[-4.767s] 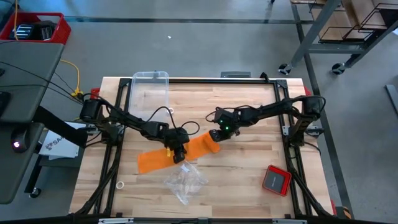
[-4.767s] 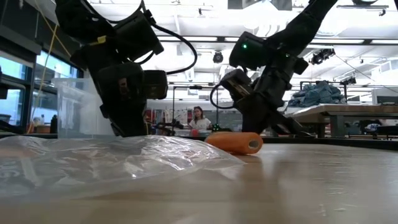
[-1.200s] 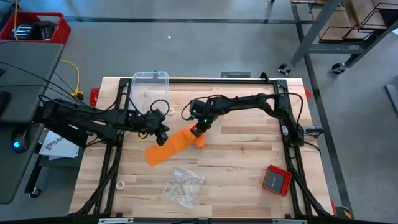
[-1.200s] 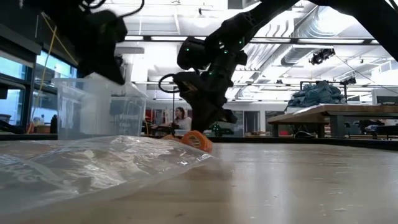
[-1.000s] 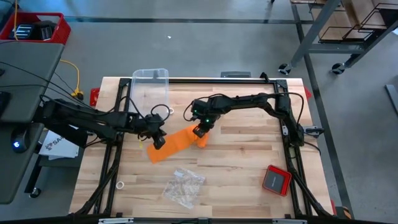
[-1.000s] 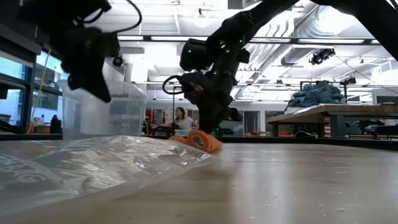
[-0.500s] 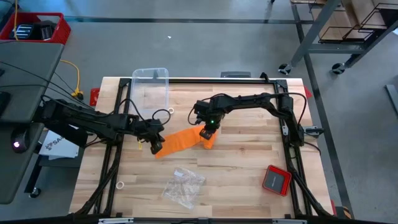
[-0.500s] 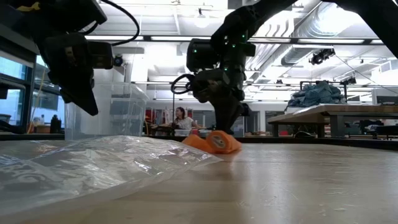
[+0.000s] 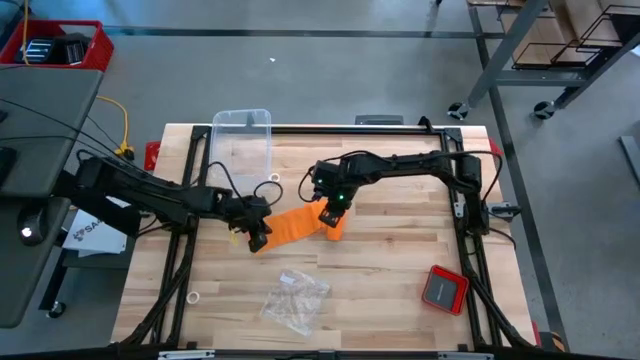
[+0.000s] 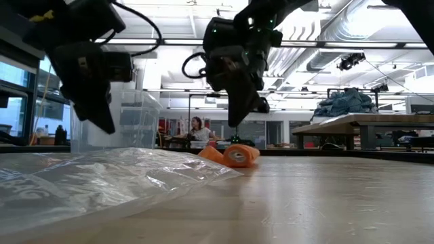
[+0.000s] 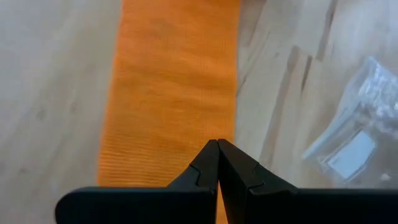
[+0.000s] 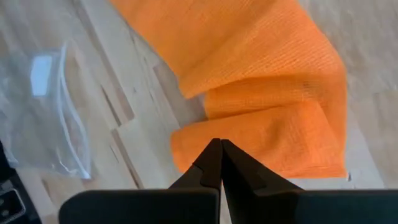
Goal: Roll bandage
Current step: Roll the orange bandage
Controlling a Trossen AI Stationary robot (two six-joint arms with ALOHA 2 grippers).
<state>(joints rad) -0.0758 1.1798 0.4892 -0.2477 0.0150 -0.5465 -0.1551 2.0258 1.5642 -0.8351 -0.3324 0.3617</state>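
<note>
The orange bandage (image 9: 295,224) lies flat across the middle of the table. Its right end is wound into a stubby roll (image 9: 333,224) that rests on its side on the wood (image 10: 237,155). My right gripper (image 9: 336,203) is shut and hangs just above the roll (image 12: 273,124), clear of it in the low view (image 10: 234,122). My left gripper (image 9: 256,240) is shut over the flat strip's left end (image 11: 168,81). In the low view it hangs above the table (image 10: 107,127).
A clear plastic bag (image 9: 295,297) lies near the front edge, close before the low camera (image 10: 102,176). A clear container (image 9: 242,145) stands at the far left. A red square device (image 9: 443,289) lies at the front right. A small white ring (image 9: 193,297) lies at the front left.
My right gripper has pushed the roll a little toward the table's right edge, then risen off it. The flat strip has swung round and now lies more level across the table. My left gripper has gone toward the near edge and come down over the strip's left end.
</note>
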